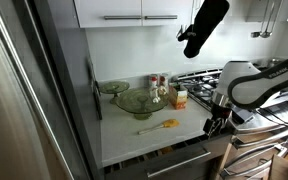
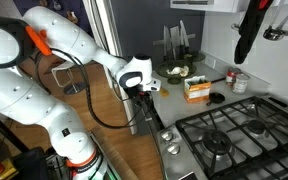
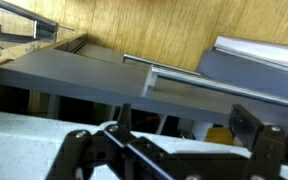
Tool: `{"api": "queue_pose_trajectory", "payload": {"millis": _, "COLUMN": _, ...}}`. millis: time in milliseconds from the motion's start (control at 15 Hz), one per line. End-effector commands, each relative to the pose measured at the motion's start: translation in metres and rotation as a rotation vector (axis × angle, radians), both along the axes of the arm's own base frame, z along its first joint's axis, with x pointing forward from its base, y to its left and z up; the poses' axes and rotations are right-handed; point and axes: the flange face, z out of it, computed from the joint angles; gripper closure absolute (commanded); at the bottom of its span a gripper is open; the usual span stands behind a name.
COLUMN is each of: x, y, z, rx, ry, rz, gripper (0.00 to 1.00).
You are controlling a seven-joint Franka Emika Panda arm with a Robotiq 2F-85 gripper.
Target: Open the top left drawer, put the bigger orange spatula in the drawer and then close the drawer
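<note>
Bowls [image 1: 134,100] at back of counter [image 1: 119,140] | bigger orange spatula [image 1: 162,126] lying flat on counter in front of carton [image 1: 179,97] | top left drawer [image 1: 174,160] under counter edge | gripper [image 1: 214,126] jaws spread, empty, at counter's right front corner, apart from spatula

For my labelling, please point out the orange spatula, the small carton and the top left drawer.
orange spatula [image 1: 158,126]: an exterior view, its middle.
small carton [image 1: 180,97]: an exterior view, front face.
top left drawer [image 1: 170,160]: an exterior view, bar handle.

surface: white counter [image 1: 124,140] | on it: glass bowl [image 1: 136,102], carton [image 1: 180,98], spatula [image 1: 157,127]
</note>
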Motion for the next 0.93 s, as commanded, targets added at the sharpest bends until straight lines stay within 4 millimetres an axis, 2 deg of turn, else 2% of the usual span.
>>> {"api": "queue_pose_trajectory", "payload": {"millis": 0, "x": -0.011, "y": 0.007, "z": 0.033, "rx": -0.012, "ry": -0.072, "rz": -0.026, "gripper": 0.0}}
{"api": "queue_pose_trajectory", "payload": {"millis": 333, "x": -0.01, "y": 0.016, "z": 0.055, "rx": -0.001, "ry": -0.137, "rz": -0.015, "gripper": 0.0}}
{"api": "queue_pose_trajectory", "payload": {"millis": 867, "x": -0.003, "y": 0.039, "z": 0.049, "rx": 0.042, "ry": -0.162, "rz": 0.09, "gripper": 0.0}}
